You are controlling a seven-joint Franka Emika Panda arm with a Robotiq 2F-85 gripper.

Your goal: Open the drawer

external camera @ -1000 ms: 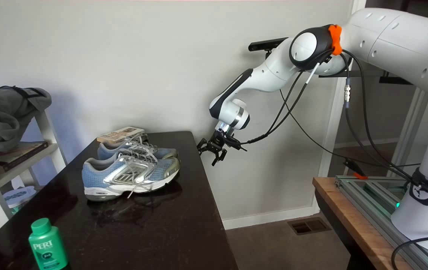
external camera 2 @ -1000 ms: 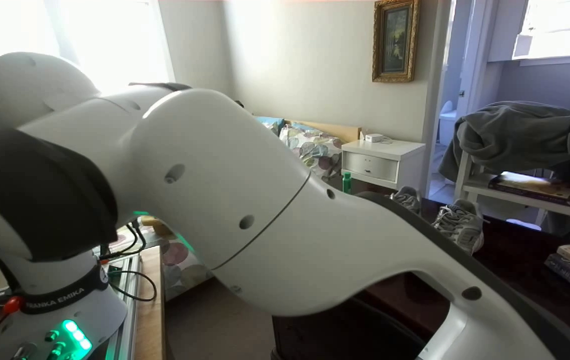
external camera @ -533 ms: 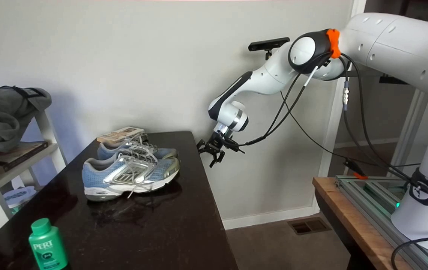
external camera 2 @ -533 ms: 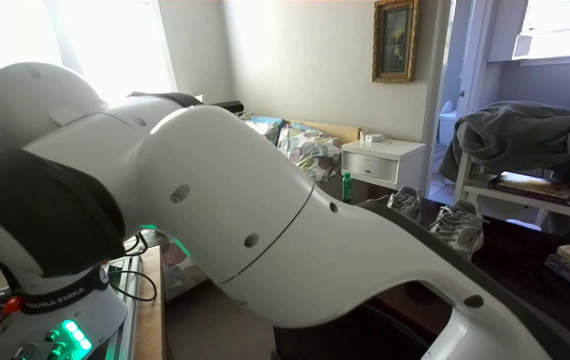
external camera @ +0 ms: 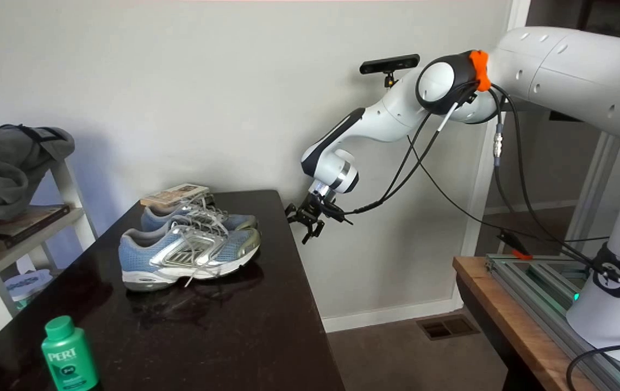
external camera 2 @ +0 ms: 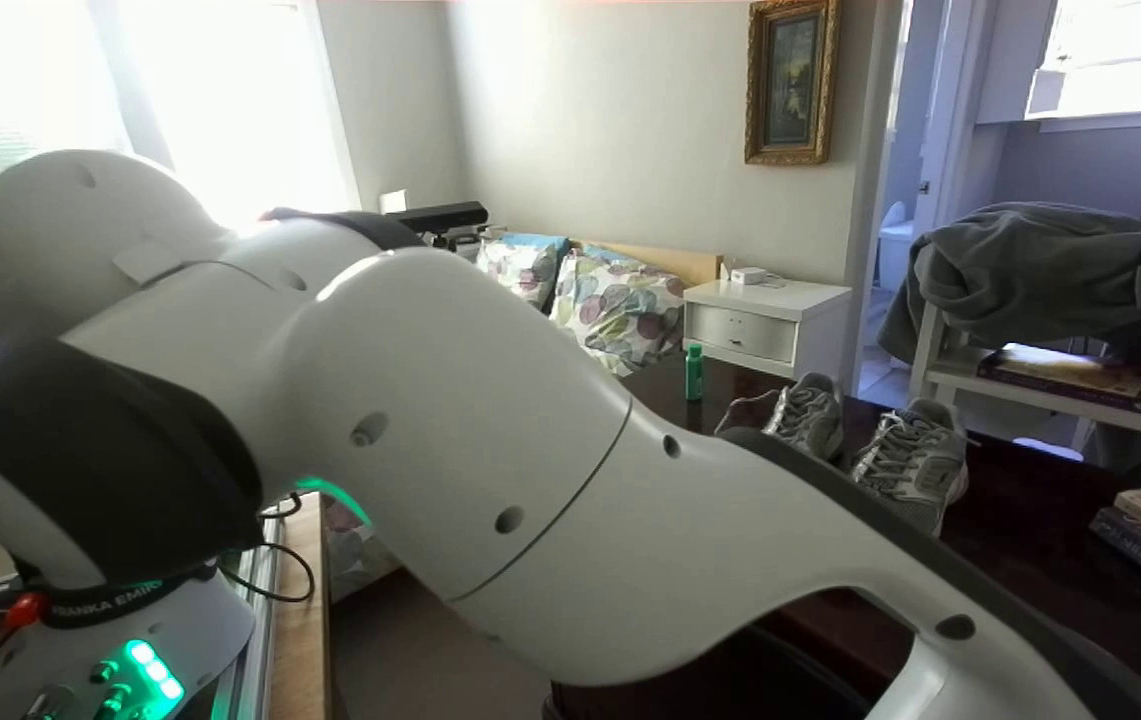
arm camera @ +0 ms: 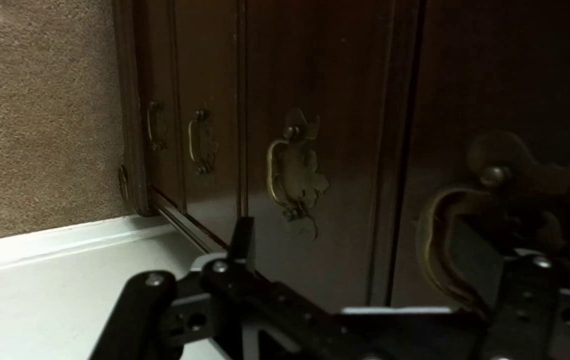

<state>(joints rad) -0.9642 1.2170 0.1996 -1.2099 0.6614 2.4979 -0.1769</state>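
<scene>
Before a pale wall (external camera: 223, 98), the gripper (external camera: 298, 225) stands with jaws spread wide, just beside the dark wooden cabinet (external camera: 266, 336). Its drawer (arm camera: 504, 100) lies toward three o'clock in the wrist view; only that view shows the brass bail handle (arm camera: 427, 240), which one fingertip (arm camera: 469, 250) overlaps, contact unclear. In an exterior view, running shoes (external camera: 190, 258) sit at nine o'clock from the gripper, a Pert bottle (external camera: 70, 355) at eight; a gilt-framed painting (external camera 2: 790, 82) hangs in the other exterior view alone.
</scene>
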